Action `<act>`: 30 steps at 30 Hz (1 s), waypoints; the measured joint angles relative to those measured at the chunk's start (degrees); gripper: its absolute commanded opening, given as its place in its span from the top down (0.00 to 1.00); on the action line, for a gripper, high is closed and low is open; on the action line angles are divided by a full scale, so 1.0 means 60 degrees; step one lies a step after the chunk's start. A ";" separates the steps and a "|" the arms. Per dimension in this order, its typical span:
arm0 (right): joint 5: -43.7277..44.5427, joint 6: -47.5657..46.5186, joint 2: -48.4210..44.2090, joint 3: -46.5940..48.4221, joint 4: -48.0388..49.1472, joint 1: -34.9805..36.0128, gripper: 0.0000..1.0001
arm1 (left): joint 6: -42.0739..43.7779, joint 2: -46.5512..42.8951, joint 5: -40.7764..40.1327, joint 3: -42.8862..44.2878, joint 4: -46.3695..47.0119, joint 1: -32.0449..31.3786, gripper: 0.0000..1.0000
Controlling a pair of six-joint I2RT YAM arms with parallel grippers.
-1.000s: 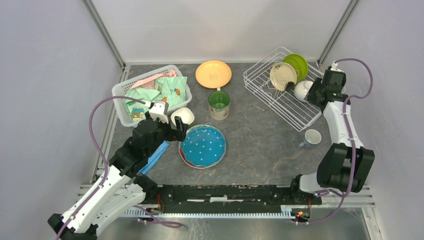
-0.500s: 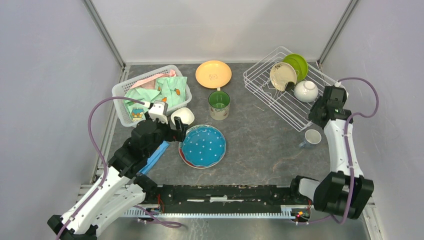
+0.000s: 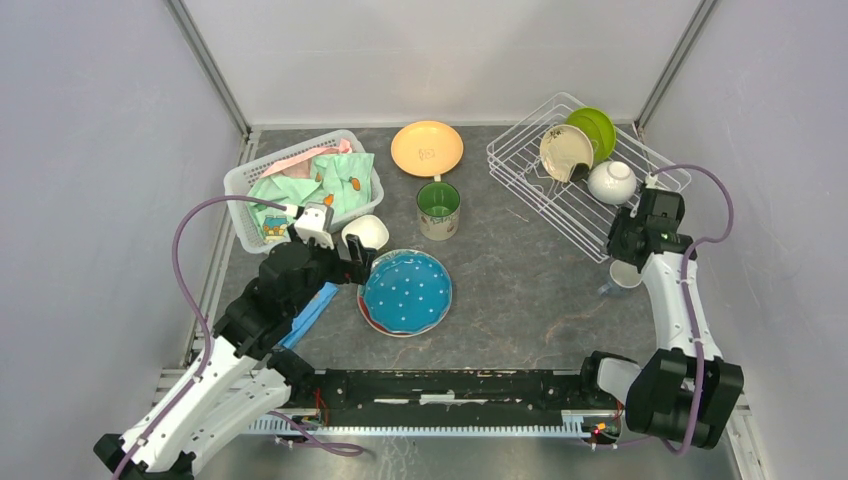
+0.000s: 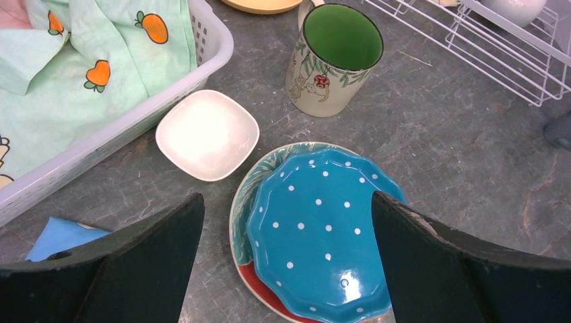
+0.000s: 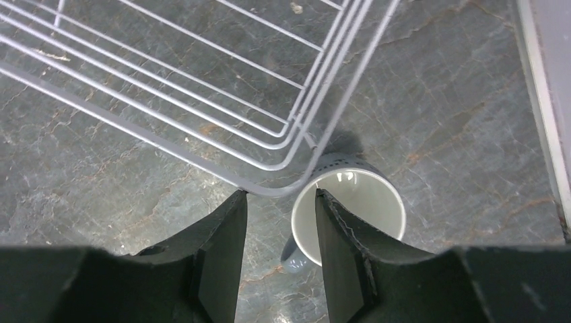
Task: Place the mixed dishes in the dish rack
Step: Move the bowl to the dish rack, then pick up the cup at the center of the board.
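Jaws half parted and empty, right gripper [image 5: 279, 198] hovers over small cup [image 5: 350, 208] beside dish rack [image 3: 575, 215], likely to grasp it; left gripper [image 4: 288, 198] gapes wide above blue dotted plate [image 4: 323, 235].

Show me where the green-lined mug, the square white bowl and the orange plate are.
green-lined mug [image 4: 342, 37]: left wrist view, its green inside.
square white bowl [image 4: 207, 134]: left wrist view, its centre.
orange plate [image 3: 427, 148]: top view, its centre.
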 measured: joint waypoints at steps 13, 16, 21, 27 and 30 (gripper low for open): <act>0.0044 -0.0423 0.0109 -0.0780 0.0474 0.0004 0.56 | 0.0000 -0.0113 0.0091 0.0000 0.0004 0.0000 0.00; 0.0102 -0.0448 0.0084 -0.0980 0.0583 0.0000 0.67 | 0.0000 -0.0117 0.0091 0.0000 0.0004 0.0000 0.00; -0.0142 -0.0554 0.0299 -0.1239 0.0630 0.0004 0.84 | 0.0000 -0.0117 0.0087 0.0000 0.0004 0.0000 0.00; -0.0266 -0.0725 0.0339 -0.1235 0.0590 0.0004 0.98 | 0.0000 -0.0113 0.0087 0.0000 0.0004 0.0000 0.00; -0.0586 -0.0780 0.0178 -0.1235 0.0444 0.0029 1.00 | 0.0000 -0.0098 0.0084 0.0000 0.0004 0.0000 0.00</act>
